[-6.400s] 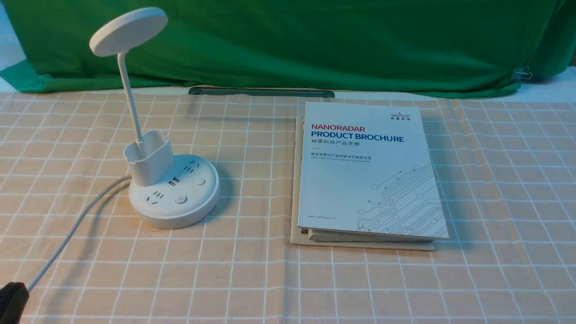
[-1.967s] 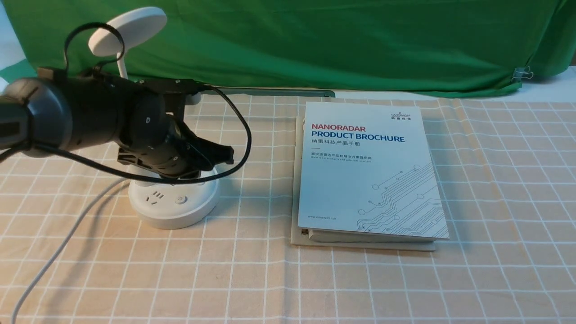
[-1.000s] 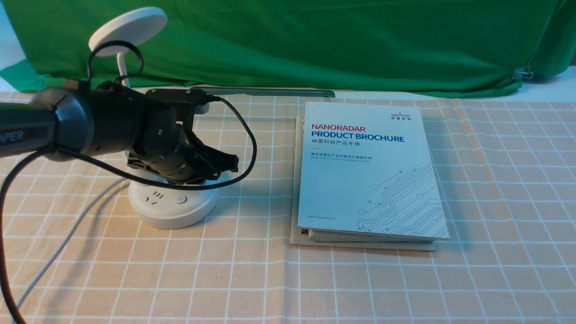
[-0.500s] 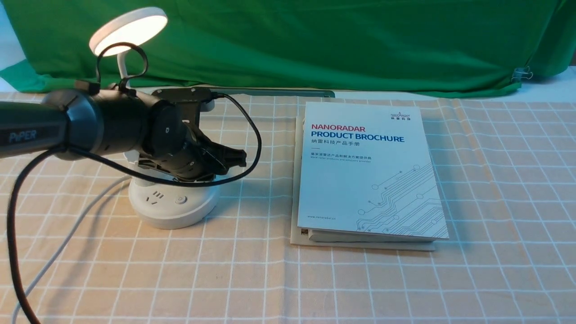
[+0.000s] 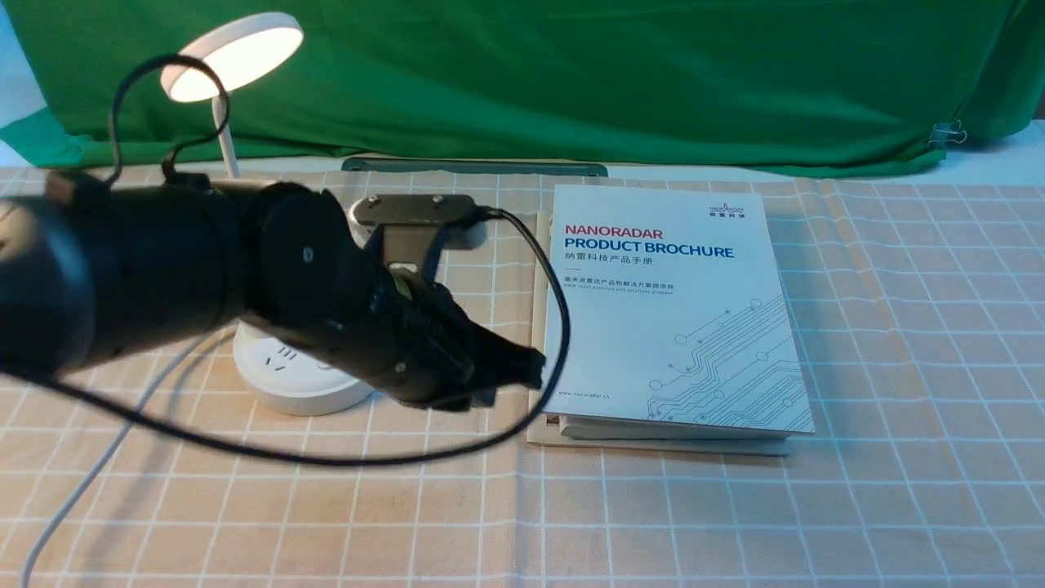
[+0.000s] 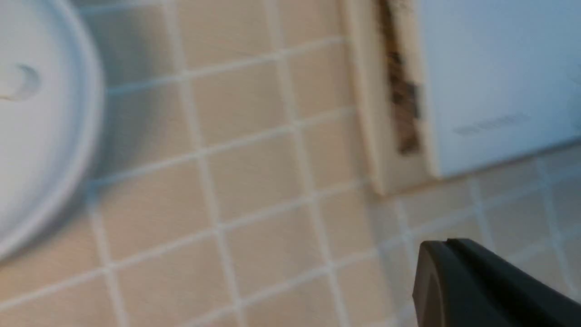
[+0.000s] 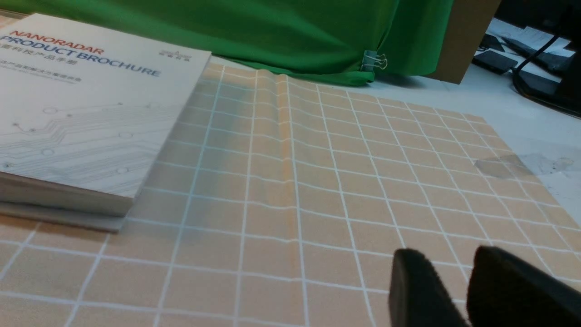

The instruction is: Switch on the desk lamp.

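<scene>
The desk lamp (image 5: 304, 384) stands upright towards the left edge of the table (image 5: 653, 523), and its disc head (image 5: 253, 53) is glowing on the underside (a warm white, against the green cloth (image 5: 653, 82) behind). The head is tilted on its thin neck. Part of the neck, most of the cup and much of the round base are hidden behind the left arm (image 5: 155, 261), though 1 socket shows on the base. The white cord (image 5: 90, 474) runs from the base towards the table's near left corner.

The left gripper (image 5: 469, 400) hangs between the lamp and the brochure stack, over the table and pointing down. In the left wrist view its fingers (image 6: 472, 290) meet with no visible gap and hold nothing; 1 round button (image 6: 20, 81) shows on the lamp base there.

The stack, right of the table's middle, has the NANORADAR PRODUCT BROCHURE (image 5: 669, 327) on top, with at least 1 more booklet (image 5: 678, 446) under it, its edge sticking out at the near side.

The right gripper (image 7: 449, 290) shows only in its own wrist view, blurred, with its 2 fingers a narrow gap apart and nothing between them. A binder clip (image 5: 947, 133) grips the green cloth near the table's far right corner.
</scene>
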Action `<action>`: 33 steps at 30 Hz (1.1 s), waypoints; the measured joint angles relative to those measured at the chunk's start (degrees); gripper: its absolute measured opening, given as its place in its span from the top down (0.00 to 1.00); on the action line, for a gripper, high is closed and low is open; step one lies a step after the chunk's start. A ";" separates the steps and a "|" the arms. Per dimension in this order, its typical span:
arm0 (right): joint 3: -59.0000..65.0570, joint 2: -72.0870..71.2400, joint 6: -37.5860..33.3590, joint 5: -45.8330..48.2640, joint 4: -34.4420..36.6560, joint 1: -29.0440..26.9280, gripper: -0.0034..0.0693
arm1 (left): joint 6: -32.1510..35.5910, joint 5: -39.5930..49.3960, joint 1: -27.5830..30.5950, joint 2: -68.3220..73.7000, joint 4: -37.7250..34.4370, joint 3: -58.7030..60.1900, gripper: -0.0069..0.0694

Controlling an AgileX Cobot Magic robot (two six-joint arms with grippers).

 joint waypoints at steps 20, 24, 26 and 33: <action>0.00 0.00 0.00 0.00 0.00 0.00 0.62 | 6.27 -15.53 -9.02 -42.94 5.98 15.83 0.91; 0.00 0.00 0.00 0.00 0.00 0.00 0.62 | 6.27 -15.53 -9.02 -43.50 6.38 16.41 0.91; 0.00 0.00 0.00 0.00 0.00 0.00 0.62 | 6.32 -16.00 -9.06 -44.10 7.20 16.91 0.91; 0.00 0.00 0.00 0.00 0.00 0.00 0.62 | 4.94 -26.63 -6.10 -54.38 18.17 30.35 0.91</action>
